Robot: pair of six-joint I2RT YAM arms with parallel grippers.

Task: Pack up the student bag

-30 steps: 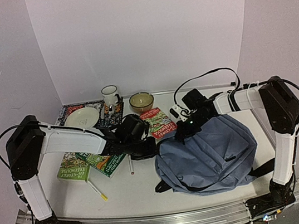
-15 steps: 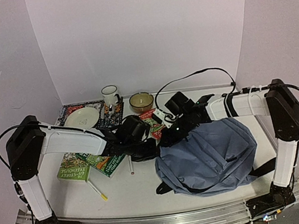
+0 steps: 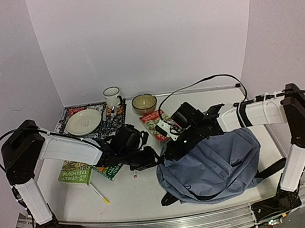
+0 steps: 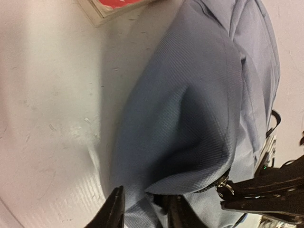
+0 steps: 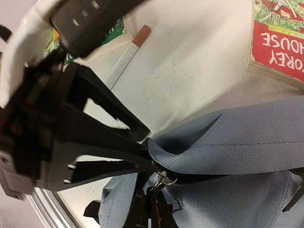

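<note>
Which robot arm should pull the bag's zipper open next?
Right, probably. The right hand is pinched on the zipper pull of the student bag, so it only needs to tug. The left hand is open at the fabric edge beside it.

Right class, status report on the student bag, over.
Left gripper jaws open at student bag fabric. Right gripper jaws on zipper pull. Red book beside it, not blocking.

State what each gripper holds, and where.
The left gripper holds nothing, open at the student bag by its opening's fabric edge; the right gripper grips the zipper pull.
</note>
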